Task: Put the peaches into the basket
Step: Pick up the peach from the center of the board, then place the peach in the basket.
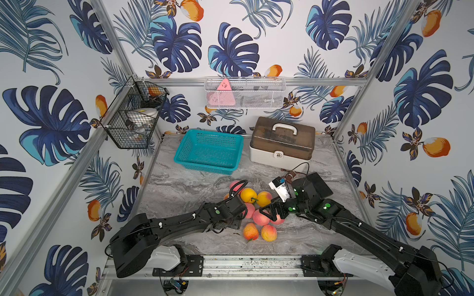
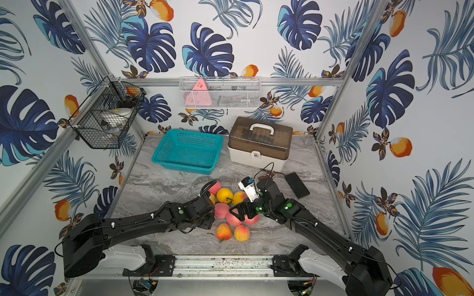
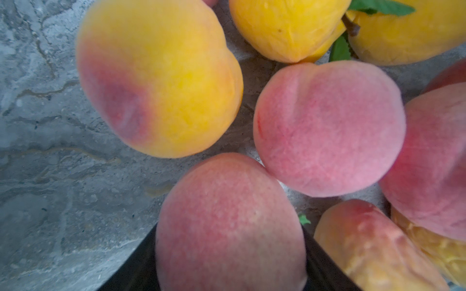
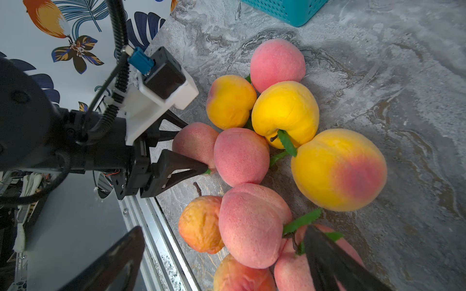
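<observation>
We judged that the pink peach point(image 3: 229, 221) could slip from the left pincer point(image 4: 195, 146), whose jaws were clamped on its rounded sides, or that lifting it could set the touching peaches point(image 1: 248, 195) rolling. It lay between those jaws, lower centre of both top views. The right pincer point(image 4: 223, 230) gaped over the peaches; the basket point(image 1: 186, 147) sat empty, upper centre, well apart.

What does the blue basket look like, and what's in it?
The basket is teal-blue, looks like plastic, rectangular, with lattice-holed sides and floor and a flared rim. It sits upright on the grey marbled table, at the back, beside a white box with a brown lid. It is empty; the peaches lie piled in front of it, and only the table seems to touch it.
</observation>
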### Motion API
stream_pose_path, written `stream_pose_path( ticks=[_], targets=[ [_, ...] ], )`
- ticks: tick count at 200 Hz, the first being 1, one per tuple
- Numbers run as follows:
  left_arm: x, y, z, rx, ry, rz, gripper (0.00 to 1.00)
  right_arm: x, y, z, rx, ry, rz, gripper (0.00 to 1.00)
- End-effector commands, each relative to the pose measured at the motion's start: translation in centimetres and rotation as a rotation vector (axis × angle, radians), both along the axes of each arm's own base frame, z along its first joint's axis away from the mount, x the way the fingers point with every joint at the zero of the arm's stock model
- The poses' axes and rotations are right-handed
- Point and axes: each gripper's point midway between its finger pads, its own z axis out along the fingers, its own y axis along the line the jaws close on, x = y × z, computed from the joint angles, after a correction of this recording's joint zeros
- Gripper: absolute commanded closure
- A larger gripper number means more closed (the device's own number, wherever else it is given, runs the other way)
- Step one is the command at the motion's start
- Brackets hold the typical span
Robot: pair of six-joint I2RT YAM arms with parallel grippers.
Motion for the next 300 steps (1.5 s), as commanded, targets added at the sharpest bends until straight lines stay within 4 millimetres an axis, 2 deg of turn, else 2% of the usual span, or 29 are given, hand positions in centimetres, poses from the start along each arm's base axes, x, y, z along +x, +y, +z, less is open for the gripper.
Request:
stream_pose_path(
  ticks=[1,27,69,103,121,165,191,258,272,274,278,300],
  targets=[
    [0.1,0.6,0.6,0.017,-0.021,0.007,0.38,0.0,0.3,0.4,0.015,-0.018,0.014,0.00],
    [-0.1,1.2,1.8,0.019,-0.035,0.007,0.42,0.1,0.3,0.7,0.019,-0.023,0.014,0.00],
    [0.0,1.7,4.1,0.032,-0.059,0.001,0.43,0.5,0.4,1.7,0.013,-0.040,0.015,0.00],
    [0.8,1.4,6.8,0.022,-0.105,-0.005,0.42,1.4,0.4,3.1,-0.005,-0.079,-0.002,0.00],
    [1.8,1.2,8.2,0.015,-0.129,-0.002,0.42,1.9,0.6,3.9,-0.012,-0.098,-0.003,0.00],
    [6.1,0.1,11.0,-0.030,-0.162,0.009,0.43,3.4,1.3,6.1,-0.019,-0.128,-0.001,0.00],
    [9.5,-0.3,12.1,-0.081,-0.168,0.030,0.43,4.7,1.5,7.4,-0.016,-0.149,-0.008,0.00],
    [18.3,0.7,13.1,-0.123,-0.177,0.095,0.43,8.6,2.5,9.3,0.020,-0.178,-0.044,0.00],
    [19.9,1.1,13.4,-0.126,-0.183,0.110,0.43,9.2,2.7,8.8,0.018,-0.170,-0.053,0.00],
    [20.2,1.2,13.5,-0.127,-0.184,0.113,0.43,9.6,2.9,9.8,0.032,-0.187,-0.056,0.00],
    [20.6,1.4,13.6,-0.128,-0.186,0.120,0.43,9.8,3.0,10.2,0.038,-0.194,-0.060,0.00],
    [22.9,2.5,13.8,-0.128,-0.204,0.156,0.43,10.6,3.4,10.5,0.051,-0.194,-0.071,0.00]
  ],
)
